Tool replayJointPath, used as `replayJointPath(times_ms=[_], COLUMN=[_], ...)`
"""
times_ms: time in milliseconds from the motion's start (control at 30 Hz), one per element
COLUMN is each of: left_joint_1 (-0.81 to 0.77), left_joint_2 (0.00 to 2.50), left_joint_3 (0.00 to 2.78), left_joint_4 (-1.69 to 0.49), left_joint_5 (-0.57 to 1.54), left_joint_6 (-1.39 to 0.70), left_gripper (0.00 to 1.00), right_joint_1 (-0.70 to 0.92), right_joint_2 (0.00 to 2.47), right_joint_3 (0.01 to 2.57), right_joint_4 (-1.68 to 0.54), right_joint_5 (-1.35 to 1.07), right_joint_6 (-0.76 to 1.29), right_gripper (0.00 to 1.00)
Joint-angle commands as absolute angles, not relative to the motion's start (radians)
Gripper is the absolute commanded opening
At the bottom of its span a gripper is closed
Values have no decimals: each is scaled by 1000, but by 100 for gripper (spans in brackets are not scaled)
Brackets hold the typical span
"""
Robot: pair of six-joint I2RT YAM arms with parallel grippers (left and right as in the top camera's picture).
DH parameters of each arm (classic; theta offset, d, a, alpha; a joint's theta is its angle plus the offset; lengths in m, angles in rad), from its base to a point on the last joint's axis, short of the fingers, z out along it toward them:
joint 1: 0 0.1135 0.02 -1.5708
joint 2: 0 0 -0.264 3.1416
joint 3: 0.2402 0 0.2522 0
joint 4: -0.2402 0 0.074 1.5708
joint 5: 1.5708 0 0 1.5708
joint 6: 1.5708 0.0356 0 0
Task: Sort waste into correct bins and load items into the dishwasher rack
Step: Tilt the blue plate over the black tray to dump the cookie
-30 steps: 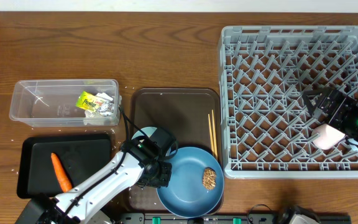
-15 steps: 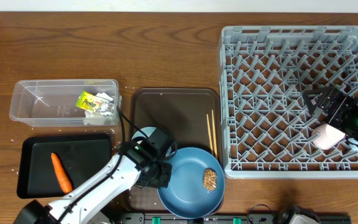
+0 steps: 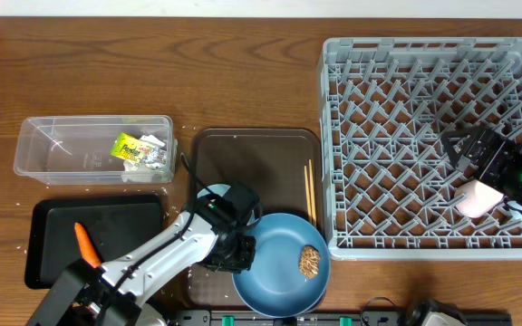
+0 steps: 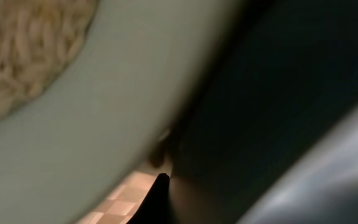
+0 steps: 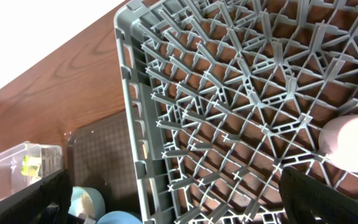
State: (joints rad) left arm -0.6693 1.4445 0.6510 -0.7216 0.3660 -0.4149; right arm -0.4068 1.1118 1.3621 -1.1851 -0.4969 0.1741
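The blue plate [image 3: 275,281] lies at the front of the brown serving tray with the brown food lump [image 3: 308,261] on it. My left gripper [image 3: 229,252] is at the plate's left rim and looks shut on it. The left wrist view is very close and blurred, showing the plate [image 4: 104,124] and lump [image 4: 17,50]. A light-blue cup [image 3: 212,194] stands just behind that gripper. Two chopsticks [image 3: 309,195] lie on the serving tray. My right gripper [image 3: 475,150] is open and empty over the grey rack [image 3: 424,54], beside the white-pink cup [image 3: 477,197] inside it. The white bowl is out of view.
The clear tub [image 3: 62,149] holds the yellow-green wrapper [image 3: 130,146] and white paper [image 3: 157,156]. The black tray [image 3: 116,226] holds the carrot [image 3: 83,240]. The brown serving tray [image 3: 256,154] lies between bins and rack. The left arm crosses the black tray's front right corner.
The blue plate and its food lump have shifted slightly right and toward the front, with my left gripper at the rim. The left arm now covers more of the carrot. The right arm is still.
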Motion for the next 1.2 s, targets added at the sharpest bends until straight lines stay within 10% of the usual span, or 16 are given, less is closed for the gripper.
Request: replayJointPath(times_ms=[0, 667, 1167], left_joint_1=[-684, -634, -35], left_joint_2=[1455, 1168, 1094], left_joint_3=[650, 842, 1242], left_joint_4=[-755, -986, -1431], left_joint_5=[355, 302, -56], left_joint_6=[-377, -389, -416], left_gripper=[6, 6, 6], right_joint_1=[-385, -385, -385], right_joint_2=[1113, 1113, 1113], right_joint_3=[1365, 1365, 1365], right_joint_4=[-1182, -1177, -1170], right_joint_5=[-493, -493, -493], right_joint_6=[159, 159, 159], right_gripper=[99, 99, 99])
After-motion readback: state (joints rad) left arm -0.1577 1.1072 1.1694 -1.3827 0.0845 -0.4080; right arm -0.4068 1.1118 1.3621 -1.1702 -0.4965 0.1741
